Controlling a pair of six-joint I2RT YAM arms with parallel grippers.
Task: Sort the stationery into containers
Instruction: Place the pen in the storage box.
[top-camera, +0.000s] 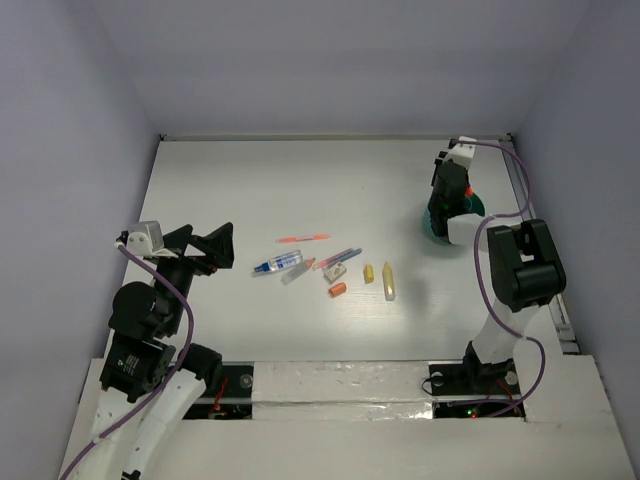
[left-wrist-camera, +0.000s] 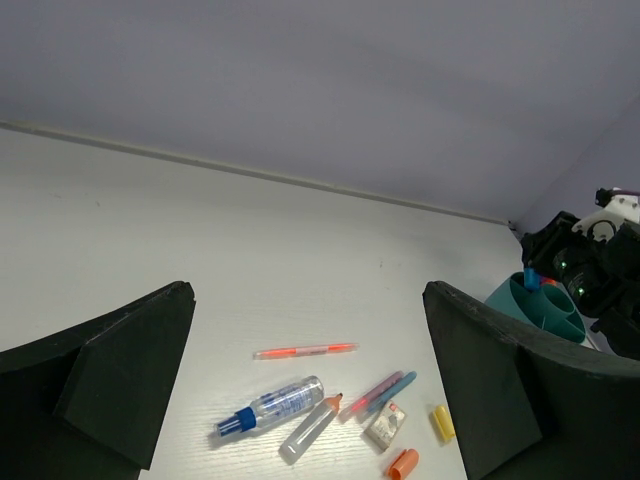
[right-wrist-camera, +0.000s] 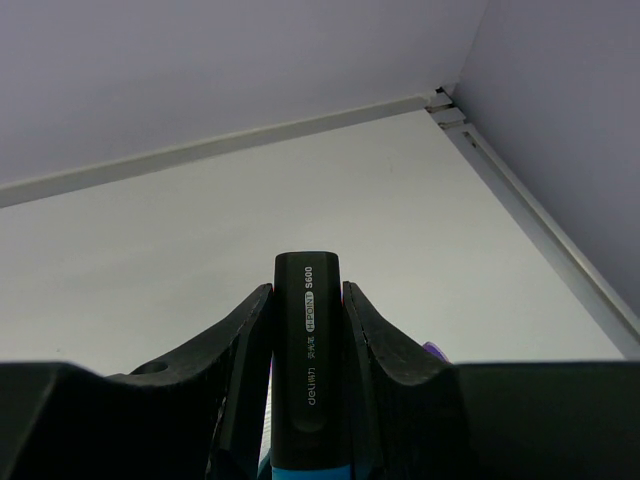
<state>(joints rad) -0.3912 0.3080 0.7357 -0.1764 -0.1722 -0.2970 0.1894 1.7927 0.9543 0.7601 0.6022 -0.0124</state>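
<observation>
Right gripper (top-camera: 443, 205): closed on a black-barrelled marker (right-wrist-camera: 307, 330), one finger (right-wrist-camera: 245, 340) pressed to each side of the barrel.
Held marker: stands upright between the jaws, its flat black end uppermost and a blue band showing low down; printed lettering runs along the barrel.
Teal organiser (left-wrist-camera: 520, 300): directly under the right gripper, at the far right of the table (top-camera: 260, 190); whether the marker's lower end is already inside it cannot be told.
Organiser contents: an orange tip shows at its rim in the left wrist view.
Left gripper (top-camera: 205, 248): jaws spread wide, nothing between them, held above the table's left side, well apart from the right gripper.
Loose stationery: just ahead of the left gripper's open jaws, well to the left of the right gripper.
Nearest the left gripper: blue-white pen (top-camera: 279, 263), with a clear pen (top-camera: 298, 271) just beside it.
Beyond those: thin orange pen (top-camera: 303, 239), lying alone.
Further toward the right gripper: pink pen and blue pen side by side, white eraser (top-camera: 335, 271) touching the blue one, orange stub (top-camera: 338, 290).
Closest to the right gripper: two yellow markers (top-camera: 388, 282), side by side but apart.
</observation>
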